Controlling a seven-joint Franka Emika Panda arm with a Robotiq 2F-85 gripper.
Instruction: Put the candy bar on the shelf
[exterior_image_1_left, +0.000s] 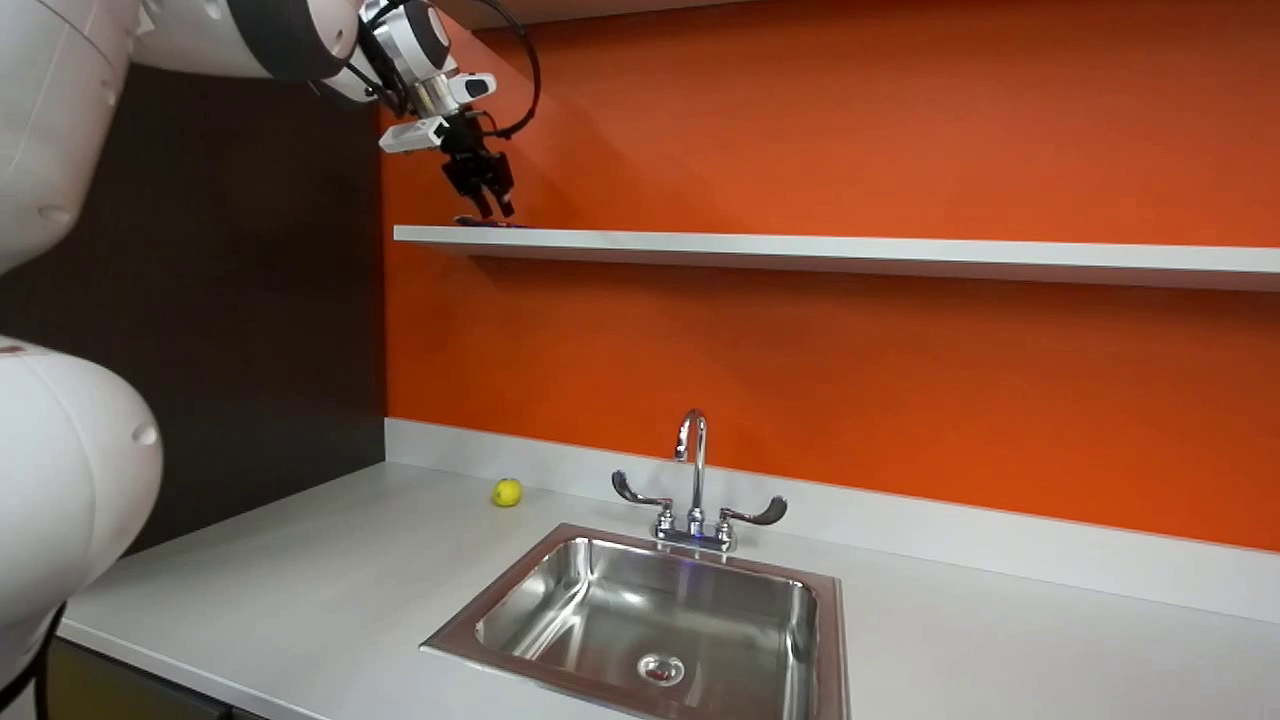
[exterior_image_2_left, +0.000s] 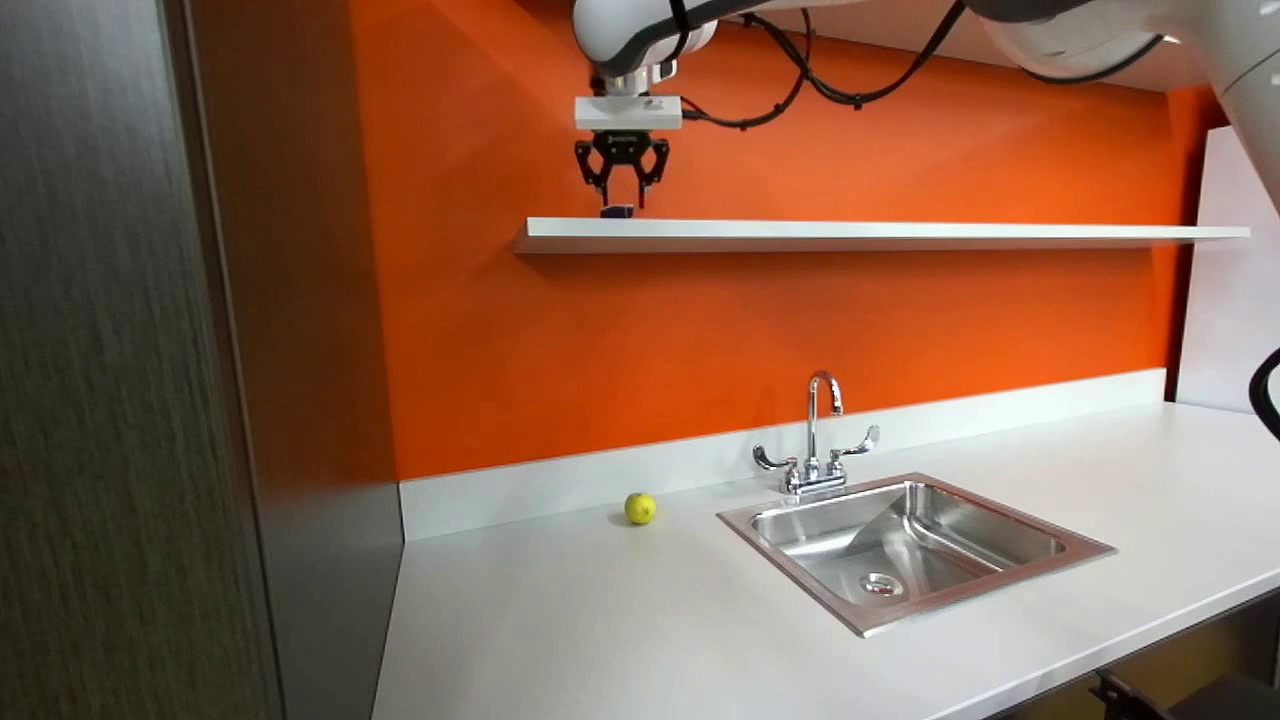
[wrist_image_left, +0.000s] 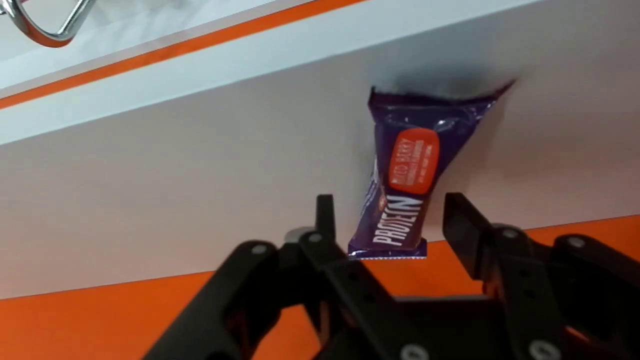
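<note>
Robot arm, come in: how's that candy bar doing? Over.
Gripper open. Candy bar lying on the shelf, not gripped. Round yellow thing down on the counter, out of the way.

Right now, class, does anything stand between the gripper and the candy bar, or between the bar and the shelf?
Nothing visible does. The open gripper hangs over the candy bar, no object between them in the wrist view, and the bar already lies on the shelf.
</note>
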